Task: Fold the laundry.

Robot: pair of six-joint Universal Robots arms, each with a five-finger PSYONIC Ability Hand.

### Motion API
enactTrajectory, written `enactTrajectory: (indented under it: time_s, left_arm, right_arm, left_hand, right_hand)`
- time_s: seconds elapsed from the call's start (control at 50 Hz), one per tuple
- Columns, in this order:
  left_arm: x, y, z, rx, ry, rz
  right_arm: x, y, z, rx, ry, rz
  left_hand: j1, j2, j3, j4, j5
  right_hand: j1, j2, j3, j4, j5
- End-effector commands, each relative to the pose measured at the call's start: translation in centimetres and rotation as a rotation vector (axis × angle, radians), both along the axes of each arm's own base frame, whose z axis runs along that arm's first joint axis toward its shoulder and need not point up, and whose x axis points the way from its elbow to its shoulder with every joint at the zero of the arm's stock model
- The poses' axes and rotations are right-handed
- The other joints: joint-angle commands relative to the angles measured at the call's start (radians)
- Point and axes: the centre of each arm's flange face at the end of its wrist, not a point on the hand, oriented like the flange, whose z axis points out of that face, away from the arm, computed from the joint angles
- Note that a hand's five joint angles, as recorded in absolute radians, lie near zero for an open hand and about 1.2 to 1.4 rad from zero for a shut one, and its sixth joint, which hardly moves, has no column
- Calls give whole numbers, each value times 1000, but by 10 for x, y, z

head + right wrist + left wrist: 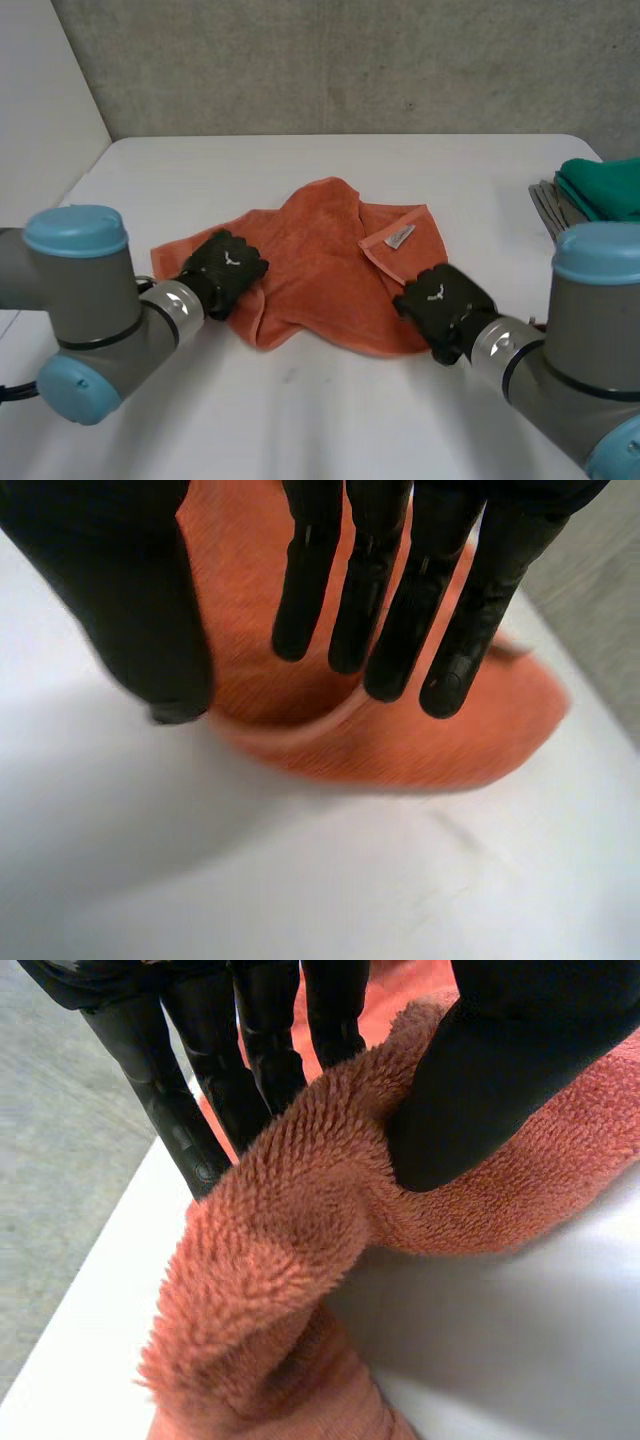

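Observation:
An orange towel (320, 260) lies crumpled in the middle of the white table (300, 410), a small grey label (398, 237) on its turned-over right corner. My left hand (222, 270) sits on the towel's near left edge. In the left wrist view its thumb (500, 1070) presses a raised fold of towel (300, 1240) against the fingers (200, 1090) behind it. My right hand (443, 300) is at the near right corner. There its fingers (380, 580) are straight and spread from the thumb, just above the towel's edge (420, 740), holding nothing.
A folded green cloth (605, 185) lies on a grey one (548, 205) at the table's right edge. A grey wall rises behind the table. The table's left edge runs close to my left arm.

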Motion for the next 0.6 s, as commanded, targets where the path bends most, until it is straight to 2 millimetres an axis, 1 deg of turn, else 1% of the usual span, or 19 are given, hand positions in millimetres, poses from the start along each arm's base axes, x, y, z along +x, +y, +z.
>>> enactTrajectory:
  time_s: [0.02, 0.06, 0.08, 0.12, 0.14, 0.2, 0.22, 0.26, 0.28, 0.3, 0.38, 0.44, 0.46, 0.54, 0.6]
  left_arm:
    - [23, 15, 27, -23, 42, 50]
    - [26, 20, 30, -23, 48, 55]
    - [28, 25, 31, -22, 52, 58]
    - [31, 30, 32, -19, 51, 60]
    - [32, 31, 32, -18, 50, 61]
    - [36, 38, 30, -5, 47, 67]
    - [36, 40, 30, -4, 47, 65]
    - [37, 42, 29, 0, 45, 67]
    - [38, 43, 28, 3, 46, 68]
    - [38, 43, 27, 4, 43, 70]
    - [40, 42, 26, 11, 49, 81]
    - [40, 41, 27, 20, 66, 88]
    - [41, 41, 27, 22, 71, 91]
    - [40, 40, 28, 32, 92, 100]
    - [40, 39, 29, 30, 95, 101]
  right_arm:
    - [13, -16, 53, -196, -57, 72]
    - [20, -19, 60, -239, -56, 128]
    - [26, -24, 65, -279, -51, 178]
    - [33, -29, 62, -292, -37, 231]
    - [41, -38, 55, -307, -17, 271]
    - [54, -49, 49, -341, 12, 333]
    - [59, -57, 44, -354, 36, 360]
    - [64, -65, 37, -353, 65, 386]
    - [66, -68, 31, -346, 81, 401]
    - [70, -76, 19, -334, 117, 423]
    - [77, -84, -5, -287, 201, 493]
    - [78, -86, -18, -269, 247, 532]
    - [78, -88, -26, -262, 275, 546]
    - [81, -96, -40, -276, 305, 550]
    - [82, -99, -44, -279, 310, 541]
  left_hand:
    - [289, 185, 191, 180, 229]
    - [283, 179, 185, 174, 223]
    - [277, 173, 180, 168, 217]
    - [271, 167, 174, 162, 211]
    - [265, 161, 168, 156, 205]
    - [256, 152, 159, 147, 197]
    - [253, 149, 156, 144, 194]
    - [242, 138, 144, 133, 182]
    - [242, 138, 144, 133, 182]
    - [242, 138, 144, 133, 182]
    - [239, 135, 141, 130, 179]
    - [233, 129, 135, 124, 173]
    - [227, 123, 130, 118, 167]
    - [215, 111, 118, 106, 155]
    - [215, 111, 118, 106, 155]
  right_hand:
    - [-258, -364, -373, -376, -386]
    - [-288, -394, -404, -406, -416]
    - [-294, -400, -409, -412, -422]
    - [-300, -406, -415, -418, -428]
    - [-300, -406, -415, -418, -428]
    - [-300, -406, -415, -418, -428]
    - [-315, -420, -430, -432, -442]
    - [-344, -450, -459, -461, -472]
    - [-344, -450, -459, -462, -472]
    - [-344, -450, -459, -462, -472]
    - [-344, -450, -459, -462, -472]
    - [-344, -450, -459, -462, -472]
    - [-341, -447, -457, -459, -469]
    - [-321, -427, -436, -438, -448]
    - [-300, -406, -415, -418, -428]
